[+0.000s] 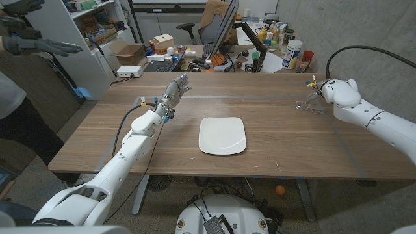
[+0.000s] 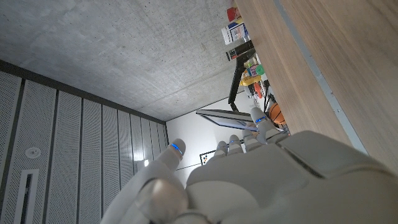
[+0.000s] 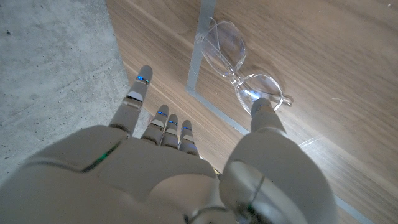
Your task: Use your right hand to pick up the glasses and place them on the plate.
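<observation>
Right robot hand [image 3: 186,168] open, fingers spread, thumb at glasses [image 3: 239,65]; glasses lie lenses side by side.

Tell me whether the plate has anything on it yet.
Empty. The white plate is bare; the glasses lie on the table beside the right hand.

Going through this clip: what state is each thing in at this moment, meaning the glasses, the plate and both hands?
glasses: lying on the table near its far right corner, not lifted, not on the plate
plate: on the table's middle, nothing on it
right hand: fingers spread, holding nothing, thumb tip at the glasses; contact unclear
left hand: raised, fingers apart, holding nothing
</observation>
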